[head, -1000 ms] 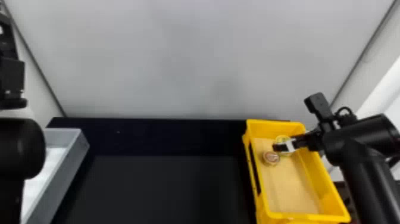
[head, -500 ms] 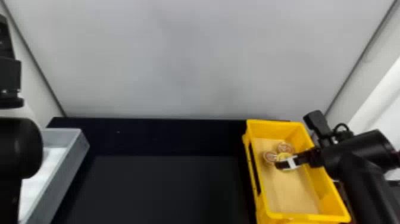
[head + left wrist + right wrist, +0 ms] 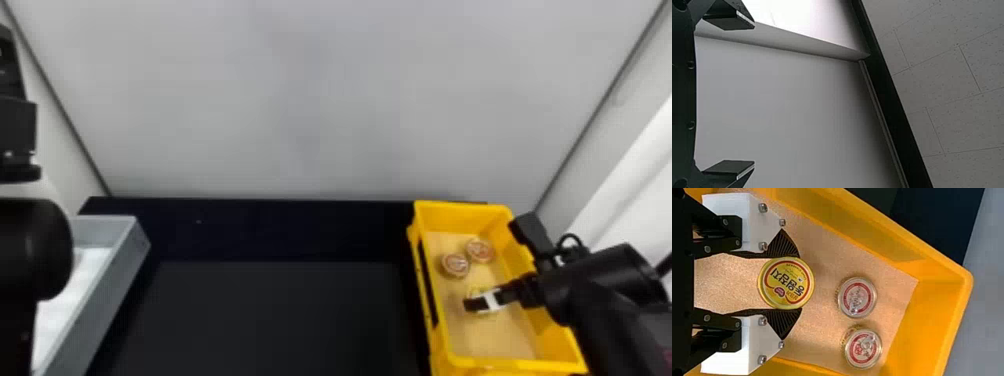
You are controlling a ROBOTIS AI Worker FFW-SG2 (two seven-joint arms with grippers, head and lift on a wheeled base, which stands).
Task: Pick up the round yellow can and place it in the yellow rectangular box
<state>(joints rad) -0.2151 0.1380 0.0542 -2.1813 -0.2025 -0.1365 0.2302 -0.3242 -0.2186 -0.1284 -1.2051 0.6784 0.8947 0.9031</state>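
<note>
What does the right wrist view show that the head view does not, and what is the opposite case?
Right wrist view: the whole top face of the round yellow can, with one of the right gripper's jaws against each side of it.

Head view: the gray box, white inside, and the left arm.

Both: the yellow rectangular box, the yellow can within its walls, and two other round containers with red rings on top.

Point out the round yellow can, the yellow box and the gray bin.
Round yellow can (image 3: 786, 283): right wrist view, middle of its top.
Yellow box (image 3: 462, 219): head view, inner face of its far wall.
Gray bin (image 3: 104, 300): head view, its right wall.
</note>
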